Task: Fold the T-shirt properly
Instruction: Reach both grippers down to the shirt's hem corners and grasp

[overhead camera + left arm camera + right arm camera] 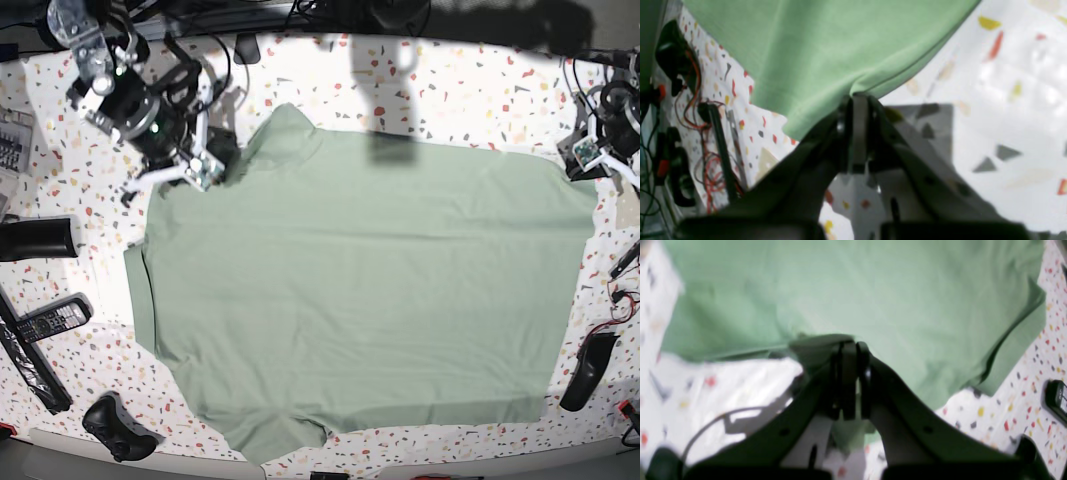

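The T-shirt [370, 280] is a large pale green cloth lying spread flat over the speckled table, its sleeves toward the left side of the base view. My right gripper [218, 170] is at the shirt's upper left edge. In the right wrist view it [850, 345] is shut on a bunched bit of the T-shirt [873, 290]. My left gripper [592, 165] is at the upper right corner. The left wrist view shows it [858, 98] shut on the hem of the T-shirt [813, 50], which rises in a small peak at the jaws.
A black cylinder [38, 238], a remote control [45, 322] and a game controller [118, 428] lie left of the shirt. A black device [585, 370] lies at the right edge. Red and black wires [703, 140] run beside the left arm. A dark handset [1057, 401] lies at the far left.
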You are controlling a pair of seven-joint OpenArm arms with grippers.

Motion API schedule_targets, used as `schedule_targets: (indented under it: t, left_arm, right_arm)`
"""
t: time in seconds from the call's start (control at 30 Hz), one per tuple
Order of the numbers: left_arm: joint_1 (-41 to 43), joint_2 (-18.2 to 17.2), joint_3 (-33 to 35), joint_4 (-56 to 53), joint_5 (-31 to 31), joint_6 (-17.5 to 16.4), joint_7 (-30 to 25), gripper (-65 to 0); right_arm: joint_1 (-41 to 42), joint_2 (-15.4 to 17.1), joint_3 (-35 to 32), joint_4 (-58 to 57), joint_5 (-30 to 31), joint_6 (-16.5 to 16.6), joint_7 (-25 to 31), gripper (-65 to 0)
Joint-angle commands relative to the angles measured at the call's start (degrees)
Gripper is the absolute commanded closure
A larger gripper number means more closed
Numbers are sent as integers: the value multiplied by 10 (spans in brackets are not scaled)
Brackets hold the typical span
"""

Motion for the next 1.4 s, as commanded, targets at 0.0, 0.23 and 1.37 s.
schedule_targets:
  t: [0.0, 0.23, 1.37]
  left_arm:
    - [-12, -13, -4, 5, -5, 8, -6, 0]
    - [-54, -13, -4, 5, -22, 8, -17, 0]
    - [-225, 102, -4, -41, -212, 90, 75, 0]
  right_arm:
    - [15, 0, 3, 1, 2, -5, 9, 0]
    - [90, -42, 3, -78, 2, -5, 9, 0]
    - [396, -143, 3, -315, 2, -3, -2, 0]
